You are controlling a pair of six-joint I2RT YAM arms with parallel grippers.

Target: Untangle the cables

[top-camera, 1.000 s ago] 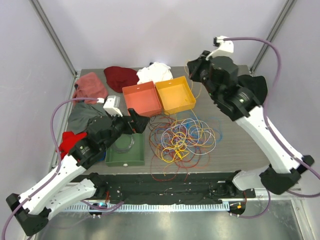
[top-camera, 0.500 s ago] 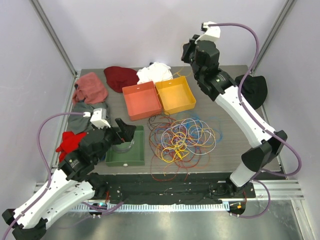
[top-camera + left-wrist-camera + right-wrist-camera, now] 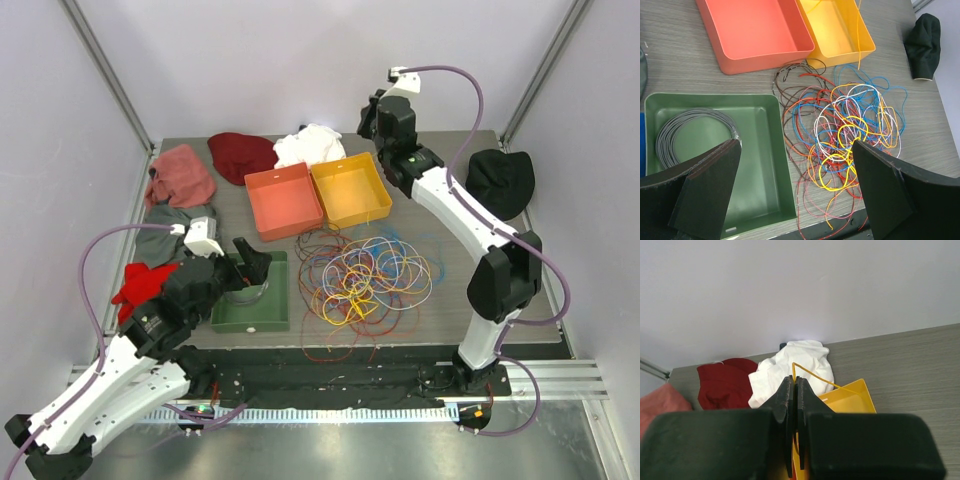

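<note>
Change over the last sec: the right arm has swung down & back, so the right end effector (image 3: 794, 382) now sits high above the square yellow plastic bin (image 3: 352, 192) at the rear of the worktop (image 3: 455, 300). The left arm has pulled back toward its base, off the pile. My read: one strand is being drawn out of the knot & carried toward that bin. That's an extraction step, w/ most of the job left. The tangle of thin red, yellow, blue, white & orange cables (image 3: 365, 275) lies mid-worktop, just right of the green square tray (image 3: 250, 318), which has a grey wire coil (image 3: 670, 135) in it.

On the right end effector the fingers are pressed together, pinching a thin yellow-orange wire (image 3: 812, 376) that trails down over the bin. The left end effector (image 3: 795, 150) is spread fully wide, holds nothing, and hovers over the tray.
</note>
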